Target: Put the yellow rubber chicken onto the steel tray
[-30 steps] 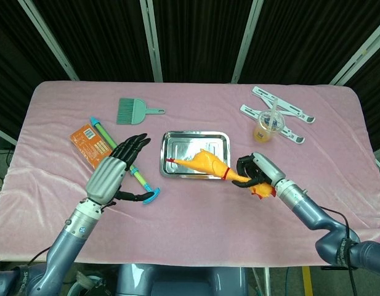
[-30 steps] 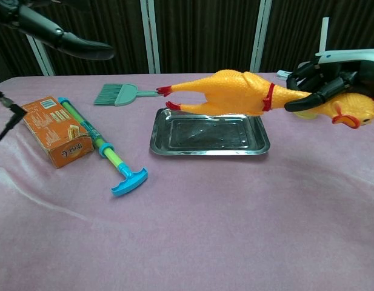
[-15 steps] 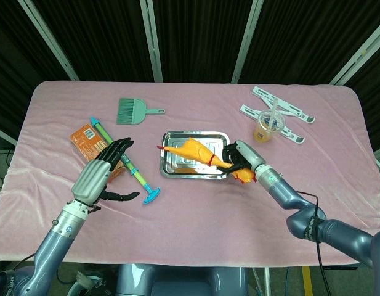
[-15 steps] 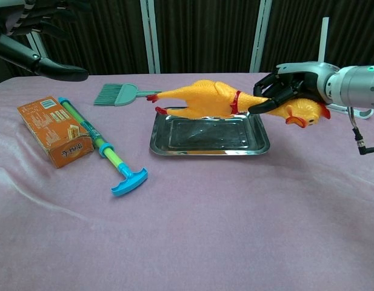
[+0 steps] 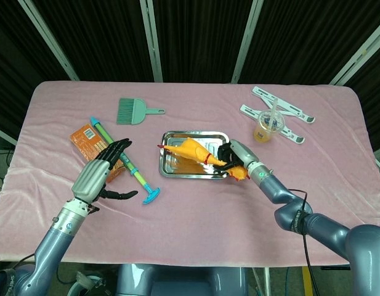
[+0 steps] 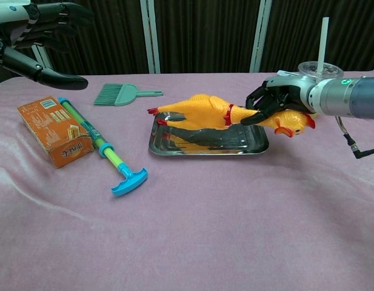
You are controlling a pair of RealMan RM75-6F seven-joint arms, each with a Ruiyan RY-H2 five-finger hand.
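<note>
Most of the task is done, by my judgement: the yellow rubber chicken [image 6: 226, 112] hangs low over the steel tray [image 6: 208, 147], its body and red feet above the tray floor, its head and neck jutting past the tray's right rim. My right robot hand [image 6: 273, 101] grips the chicken at the neck, dark fingers [image 6: 253, 115] wrapped around it just behind the head. In the chest view the chicken's reflection shows on the tray floor beneath it; whether the body already touches the metal I cannot tell. In the head view the chicken [image 5: 196, 151] lies diagonally across the tray [image 5: 171, 169], with my right robot hand [image 5: 234, 157] at the tray's right edge.

My left robot hand [image 5: 100, 176] holds nothing. Its fingers are spread apart above the table [image 5: 196, 209], over the orange box [image 5: 85, 139] and beside the green and blue pump toy [image 5: 131, 169].

What is left, as I judge it: settle the chicken fully on the tray, open my right fingers, and draw the arm clear. The head overhanging the rim could tip the chicken off on release.
</note>
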